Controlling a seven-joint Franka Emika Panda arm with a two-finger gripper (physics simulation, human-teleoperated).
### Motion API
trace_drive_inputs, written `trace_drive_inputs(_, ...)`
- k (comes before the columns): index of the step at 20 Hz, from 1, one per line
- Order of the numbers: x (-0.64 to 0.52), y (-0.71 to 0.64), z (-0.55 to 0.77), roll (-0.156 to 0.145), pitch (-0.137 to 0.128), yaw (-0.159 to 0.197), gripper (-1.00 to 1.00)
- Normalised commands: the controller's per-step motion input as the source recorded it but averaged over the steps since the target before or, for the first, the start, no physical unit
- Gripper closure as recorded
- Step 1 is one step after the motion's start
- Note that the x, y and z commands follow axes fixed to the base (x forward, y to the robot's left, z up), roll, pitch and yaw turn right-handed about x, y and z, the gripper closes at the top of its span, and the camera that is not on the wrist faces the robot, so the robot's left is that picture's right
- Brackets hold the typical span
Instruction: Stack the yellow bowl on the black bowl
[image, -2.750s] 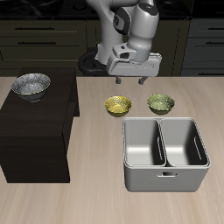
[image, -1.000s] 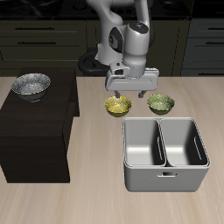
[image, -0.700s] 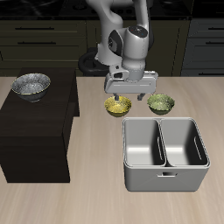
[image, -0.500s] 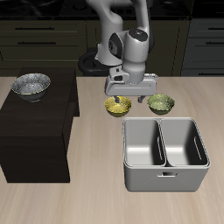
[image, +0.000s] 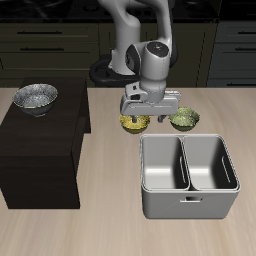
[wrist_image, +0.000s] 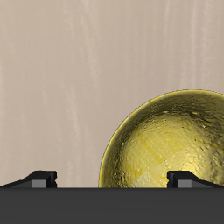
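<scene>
Moved since earlier: tool (image: 151, 115) has dropped a good way, from hanging high over the surface (image: 110, 225) to sitting right down at the yellow bowl (image: 135, 122). Nothing else has budged, as far as I can see.
Tool state: fingers spread apart, nothing between them yet. Wrist view shows both fingertips (wrist_image: 38, 178) wide, with one over the bare surface beside the bowl and the other over the bowl itself, so it looks like it's lining up to pinch the rim.
Yellow bowl: sitting on the surface, just behind the grey double bin (image: 188, 176), with the olive bowl (image: 184, 119) right beside it. Not lifted. Partly hidden by the tool in the exterior view.
Black bowl (image: 35, 98): up on the dark cabinet (image: 40, 150), well apart from the yellow one, and nothing inside it.
Done so far: basically just the approach. Tool is at the right bowl and not the olive one, so that's good.
Still to do: close on the rim, lift, carry it across and up to the cabinet top, set it down inside the black bowl, let go. So most of the job, honestly.
Progress guess: early days; the grasp hasn't happened yet.
Can't tell: whether the fingertips are already down level with the rim or still above it, since the views don't settle that.
</scene>
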Motion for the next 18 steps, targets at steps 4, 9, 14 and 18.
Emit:
trace_drive_inputs(4, 0.02, 0.01, -0.14, 0.007, 0.051, -0.025, 1.00)
trace_drive_inputs(9, 0.01, 0.00, -0.03, 0.019, 0.009, -0.010, 1.00)
trace_drive_inputs(14, -0.02, 0.07, 0.07, 0.029, -0.002, 0.006, 1.00)
trace_drive_inputs(18, -0.01, 0.03, 0.28, 0.016, -0.029, -0.002, 1.00)
